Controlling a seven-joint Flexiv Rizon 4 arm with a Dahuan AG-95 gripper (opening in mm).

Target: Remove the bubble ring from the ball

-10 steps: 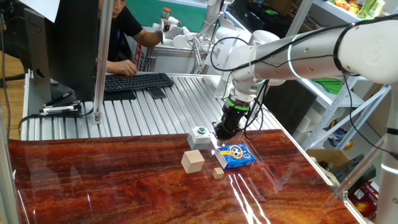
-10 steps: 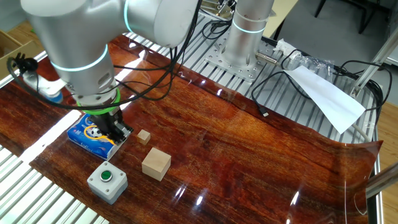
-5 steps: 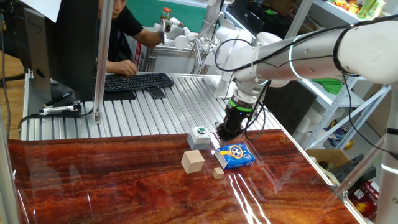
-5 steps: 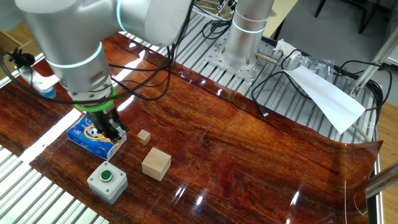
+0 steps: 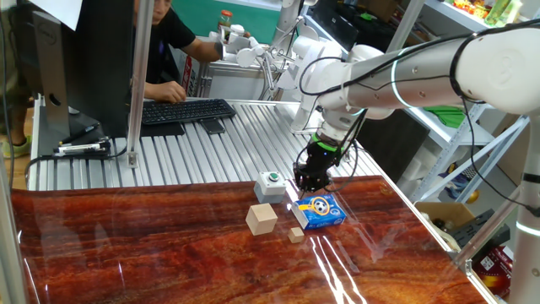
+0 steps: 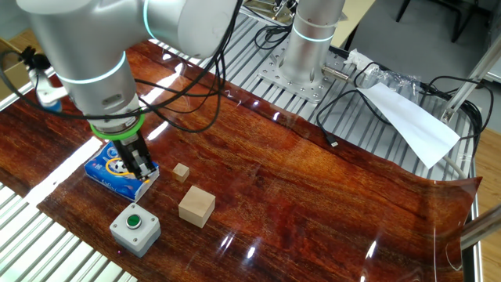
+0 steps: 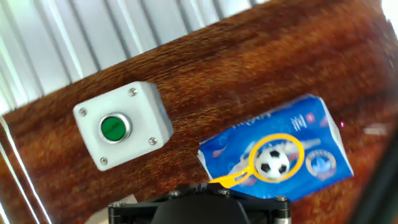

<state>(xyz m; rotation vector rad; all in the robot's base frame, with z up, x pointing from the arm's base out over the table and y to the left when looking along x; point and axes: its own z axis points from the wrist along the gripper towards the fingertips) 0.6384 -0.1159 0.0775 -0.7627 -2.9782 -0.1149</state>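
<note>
1. The ball (image 7: 272, 164) was printed on the flat pack (image 7: 311, 134), and the bubble ring (image 7: 268, 160) lay around it, its stem pointing toward the pack's edge.
2. In the hand view, the button box (image 7: 122, 132) stood to the left of the pack, apart from it.
3. In the other fixed view, the gripper (image 6: 139, 163) hung over the pack (image 6: 106, 174).
4. There the small cube (image 6: 182, 172) lay just right of the pack; the large cube (image 6: 196, 206) stood to the right of the button box (image 6: 135, 228).

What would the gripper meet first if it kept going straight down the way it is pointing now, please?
Most likely the blue pack near the ring's stem; the gripper hangs just above it, though exact depth is unclear.
</note>
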